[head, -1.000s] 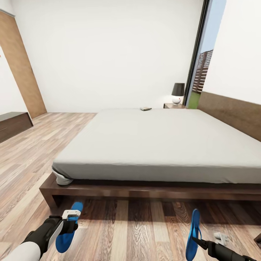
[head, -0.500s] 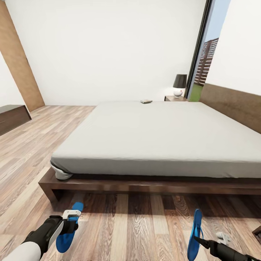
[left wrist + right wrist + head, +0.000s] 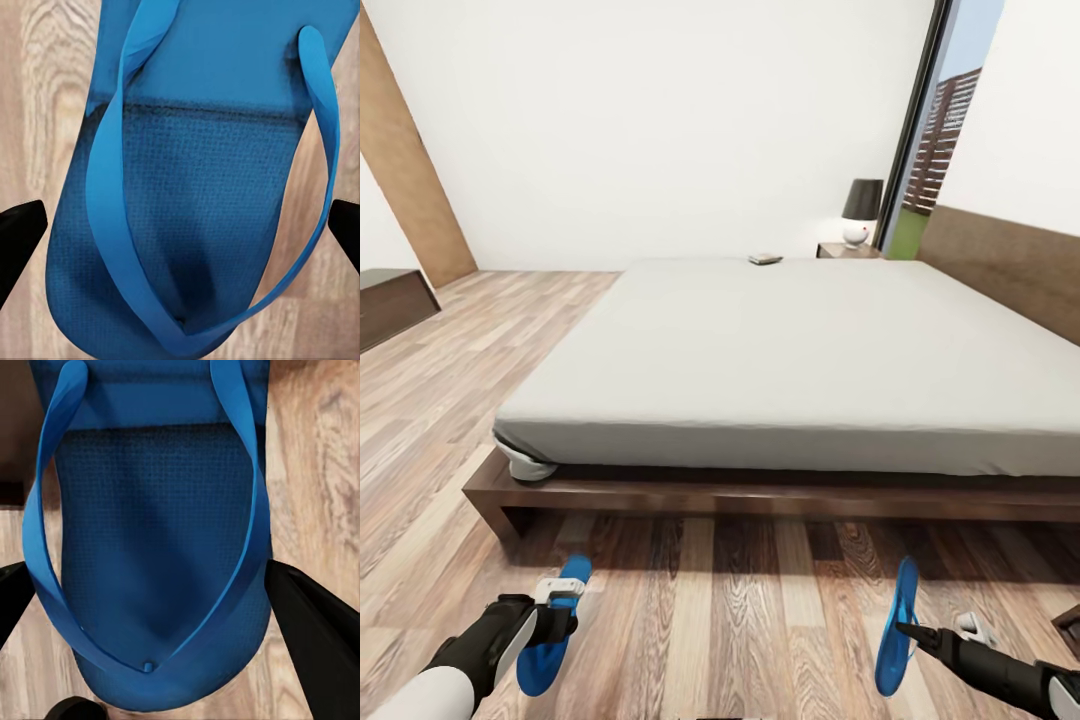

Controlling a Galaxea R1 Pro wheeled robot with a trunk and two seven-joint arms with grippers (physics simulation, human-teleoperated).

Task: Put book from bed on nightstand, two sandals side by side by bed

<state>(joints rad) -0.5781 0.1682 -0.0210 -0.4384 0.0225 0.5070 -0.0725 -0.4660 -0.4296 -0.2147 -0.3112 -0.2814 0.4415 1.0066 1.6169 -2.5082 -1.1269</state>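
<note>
Bright blue flat flip-flop sandals sit nearest the camera, one in each hand above the brown wood-plank floor (image 3: 700, 620) in front of the bed. The left hand (image 3: 560, 607) clasps the left sandal (image 3: 550, 630) at its side, dark fingertips (image 3: 16, 232) flanking the sole; its textured footbed and thin thong straps show clearly, with no brand legible. The right hand (image 3: 908, 630) grips the right sandal (image 3: 897, 625), which stands on edge, its fingers (image 3: 315, 637) pressed against the sole. Beyond lies the large low platform bed (image 3: 810, 370), pale grey mattress on a dark brown wood frame. At its far edge rests the small dark paperback book (image 3: 764, 259), lettering too small to read. Just past it stands the dark reddish-brown nightstand (image 3: 840, 250), carrying a black-shaded lamp (image 3: 860, 210).
</note>
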